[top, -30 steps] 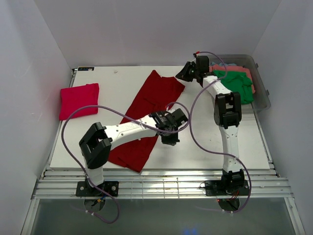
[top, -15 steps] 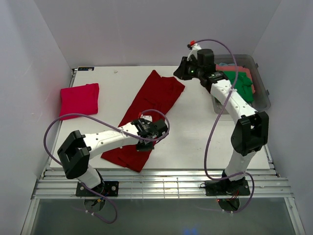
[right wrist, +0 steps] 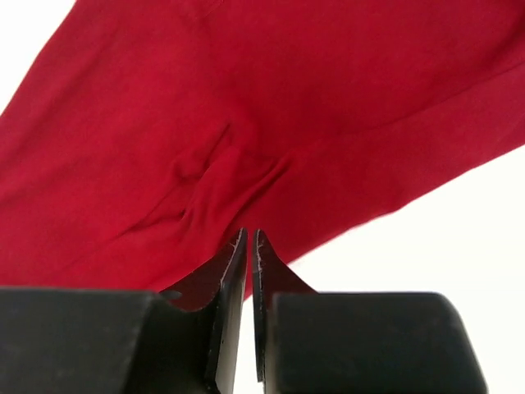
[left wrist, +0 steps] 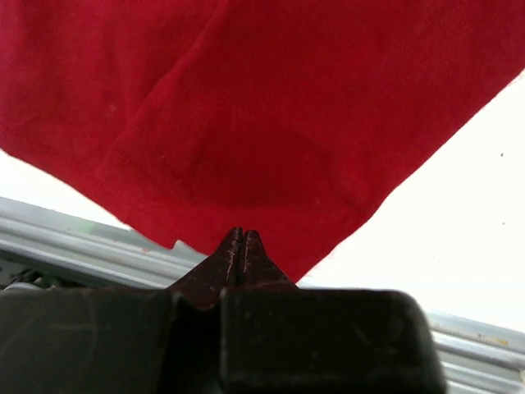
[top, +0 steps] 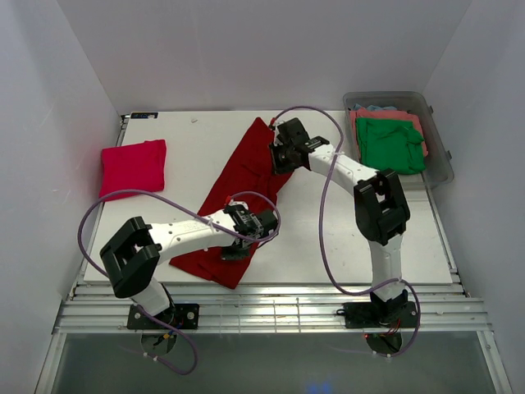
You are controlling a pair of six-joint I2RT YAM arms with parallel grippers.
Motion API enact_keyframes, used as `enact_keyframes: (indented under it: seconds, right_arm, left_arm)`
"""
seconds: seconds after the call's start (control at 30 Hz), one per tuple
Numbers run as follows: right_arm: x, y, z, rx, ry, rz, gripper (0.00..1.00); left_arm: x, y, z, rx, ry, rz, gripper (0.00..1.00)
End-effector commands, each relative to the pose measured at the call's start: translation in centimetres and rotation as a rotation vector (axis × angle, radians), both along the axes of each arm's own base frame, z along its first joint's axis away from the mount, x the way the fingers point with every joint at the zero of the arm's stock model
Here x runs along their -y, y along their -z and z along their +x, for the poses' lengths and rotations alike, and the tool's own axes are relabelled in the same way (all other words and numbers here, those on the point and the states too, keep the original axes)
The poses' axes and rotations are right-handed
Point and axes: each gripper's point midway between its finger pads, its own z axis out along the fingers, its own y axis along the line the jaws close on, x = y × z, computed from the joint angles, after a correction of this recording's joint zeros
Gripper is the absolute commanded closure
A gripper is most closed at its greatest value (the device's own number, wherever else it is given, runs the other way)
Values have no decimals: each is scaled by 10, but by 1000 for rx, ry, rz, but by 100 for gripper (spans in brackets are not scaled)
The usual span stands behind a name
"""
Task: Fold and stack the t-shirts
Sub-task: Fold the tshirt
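A dark red t-shirt (top: pixel 246 176) lies spread in a long diagonal strip on the white table (top: pixel 344 222). My left gripper (top: pixel 236 249) is shut, over the shirt's near end. In the left wrist view its tips (left wrist: pixel 240 234) sit together at the shirt's (left wrist: pixel 262 107) near hem corner. My right gripper (top: pixel 277 160) is over the shirt's far right edge. In the right wrist view its tips (right wrist: pixel 248 234) are nearly touching, at a pucker in the cloth (right wrist: pixel 246 107). A pinkish-red shirt (top: pixel 133 168) lies folded at the far left. Green (top: pixel 390 144) and coral (top: pixel 381 115) shirts lie in the tub.
The clear grey plastic tub (top: pixel 439 152) stands at the back right corner. White walls close in the table on three sides. A metal rail (top: pixel 262 308) runs along the near edge, and purple cables loop over both arms.
My right gripper has swung left from beside the tub down onto the dark red shirt's far edge. My left gripper has drawn back left and nearer, onto the shirt's near end.
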Motion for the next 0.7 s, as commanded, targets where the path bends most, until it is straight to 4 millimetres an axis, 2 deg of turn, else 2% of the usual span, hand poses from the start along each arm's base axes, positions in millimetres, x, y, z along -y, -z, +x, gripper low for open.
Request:
enact_keyframes:
  seconds: [0.0,0.27,0.37,0.5,0.63,0.67]
  right_arm:
    - [1,3,20,39,50,-45,89]
    - [7,35,35,26,78,-136,91]
    - [16,48,37,16,106,-184,91]
    - [26,64,38,-4,144,-242,92]
    - [26,71,44,-14,156,-268,92]
    - [28,79,45,-27,159,-284,92]
  left_arm:
    - [-1,14,2,12,-13,15,100]
    - [-3,56,-11,-78,4,45,100]
    - [-2,68,-16,-118,22,48,100]
    - [13,78,-22,-155,54,-9,100]
    - [35,74,-25,-176,88,-69,100]
    - [41,73,-28,-181,100,-80,100]
